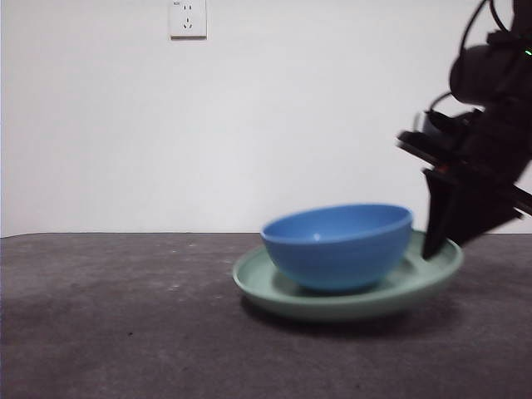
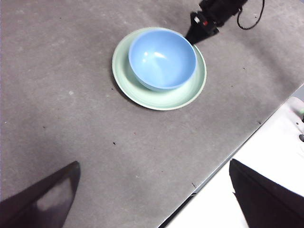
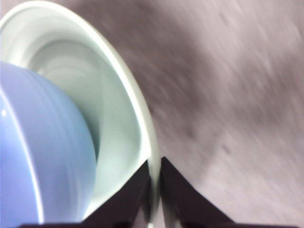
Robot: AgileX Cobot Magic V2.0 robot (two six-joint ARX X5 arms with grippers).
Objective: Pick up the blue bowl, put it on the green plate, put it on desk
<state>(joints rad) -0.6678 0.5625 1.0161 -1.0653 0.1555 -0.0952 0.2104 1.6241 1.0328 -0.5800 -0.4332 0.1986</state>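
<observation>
The blue bowl [image 1: 339,247] is a solid medium blue, a bit paler and glossier inside, with faint horizontal ridges on the outer wall. The green plate [image 1: 432,274] is pale mint all over, faint concentric rings in it, no print. The desk [image 1: 116,324] is dark grey-brown and kinda speckled. Both grippers are plain black: right gripper [image 3: 154,187], left gripper [image 2: 152,199]. Wall [image 1: 249,125] is white, with a white socket [image 1: 187,17].
</observation>
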